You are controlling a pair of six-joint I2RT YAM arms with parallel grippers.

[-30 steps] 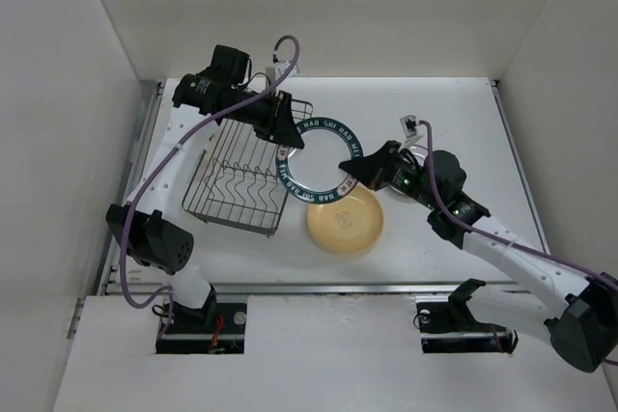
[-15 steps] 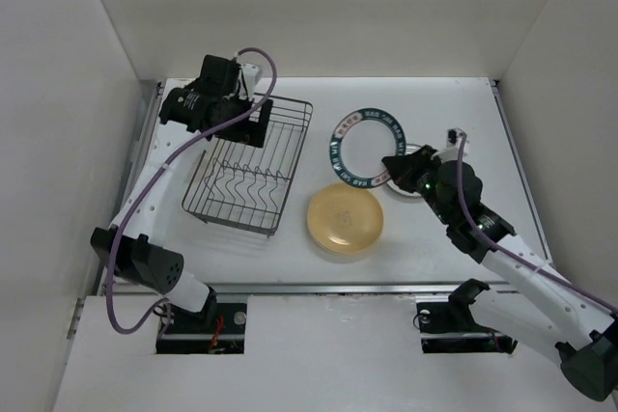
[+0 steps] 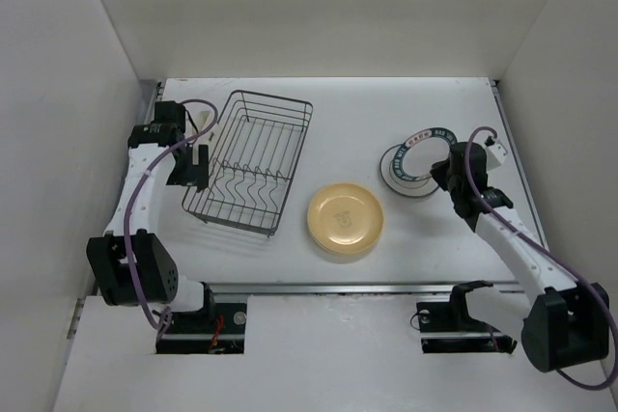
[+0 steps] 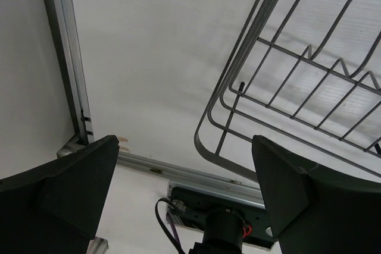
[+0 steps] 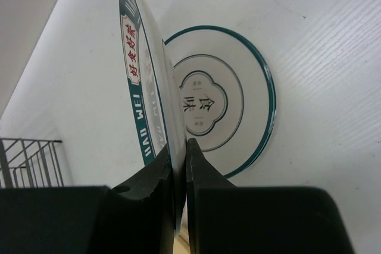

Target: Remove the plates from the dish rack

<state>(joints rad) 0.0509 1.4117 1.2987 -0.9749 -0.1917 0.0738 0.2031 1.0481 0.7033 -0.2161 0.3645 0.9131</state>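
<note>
Unloading is judged almost complete, with the final plate gripped over its resting place.
The teal-banded lettered plate [image 5: 140, 99] is clamped on edge between the fingers of the right gripper [image 5: 178, 147], tilted just above a white plate with a thin teal rim [image 5: 220, 99] that lies flat on the table [image 3: 463, 103]. A yellow plate [image 3: 346, 219] is set down between that pair and the dish rack [image 3: 241, 185], in which no plates are seen. Only setting down and releasing the held plate appears to be left. The left gripper [image 4: 184, 188] is spread apart, empty, just beside the rack's corner.
</note>
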